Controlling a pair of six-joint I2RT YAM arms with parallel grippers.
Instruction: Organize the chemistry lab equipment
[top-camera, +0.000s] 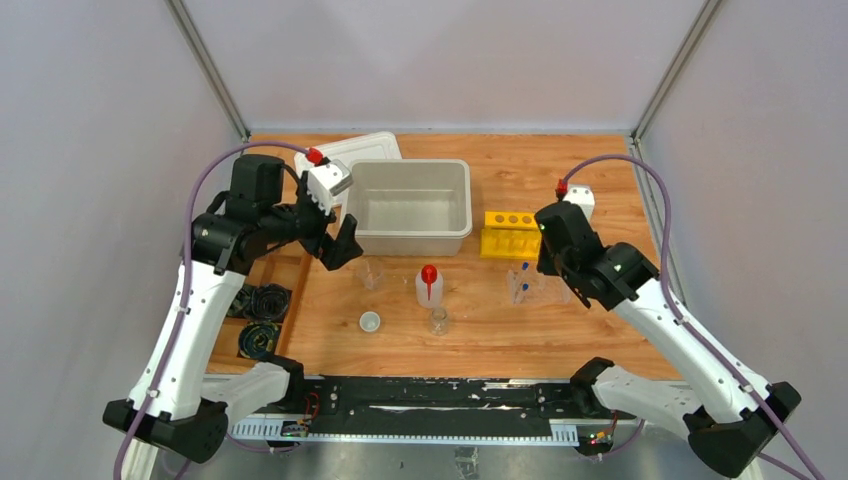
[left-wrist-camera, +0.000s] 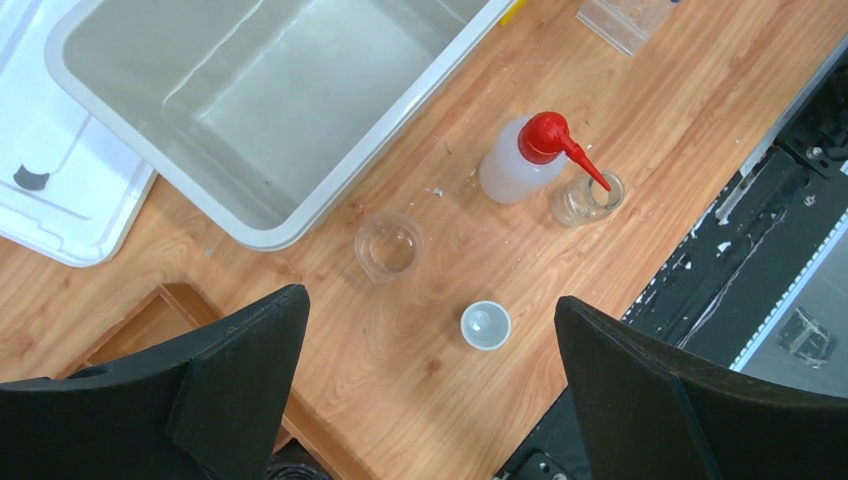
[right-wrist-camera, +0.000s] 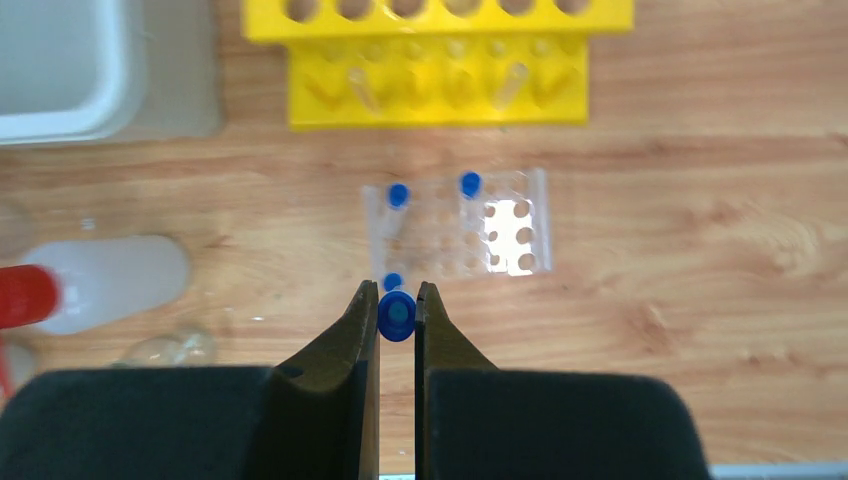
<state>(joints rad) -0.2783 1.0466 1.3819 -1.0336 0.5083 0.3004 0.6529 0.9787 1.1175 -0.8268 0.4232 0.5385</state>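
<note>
Left arm: up from the near-left corner of the table (top-camera: 560, 340), elbow bent, wrist turned in toward the middle, hanging just off the near-left corner of the white bin (top-camera: 408, 163).
Left gripper (left-wrist-camera: 430, 300): fingers spread wide, nothing between them; it looks at a slant over the bin, beaker, cup and squeeze bottle.
Under the left gripper: a clear beaker (left-wrist-camera: 388, 245) just off the bin's near wall, and a tiny white cup (left-wrist-camera: 485, 325) nearer the front edge, both upright and apart.
Squeeze bottle (left-wrist-camera: 515, 160): white with a red nozzle, standing mid-table; the nozzle tip sits over a small glass (left-wrist-camera: 585, 200) beside it.
Right arm: rises from the near-right corner, forearm angled in, wrist tipped down over the clear rack (right-wrist-camera: 500, 225) on the right half of the table.
Right gripper (right-wrist-camera: 397, 300): pinching the blue cap of a test tube (right-wrist-camera: 397, 316) lifted well above the clear rack.
Other tubes: three more blue caps (right-wrist-camera: 398, 195) show in the clear rack.
Yellow rack (right-wrist-camera: 440, 60): beyond the clear rack, toward the far edge, next to the bin.
Hard to make out: the held tube's body is hidden under its cap and the fingers; it is lifted out of the rack.
Cut off: the bin's white lid (top-camera: 360, 148) sits partly behind the bin at the far edge; the right fingertips are blocked by the wrist in the overhead view.
Cable coils (top-camera: 265, 300): black, in the recess by the left edge.
</note>
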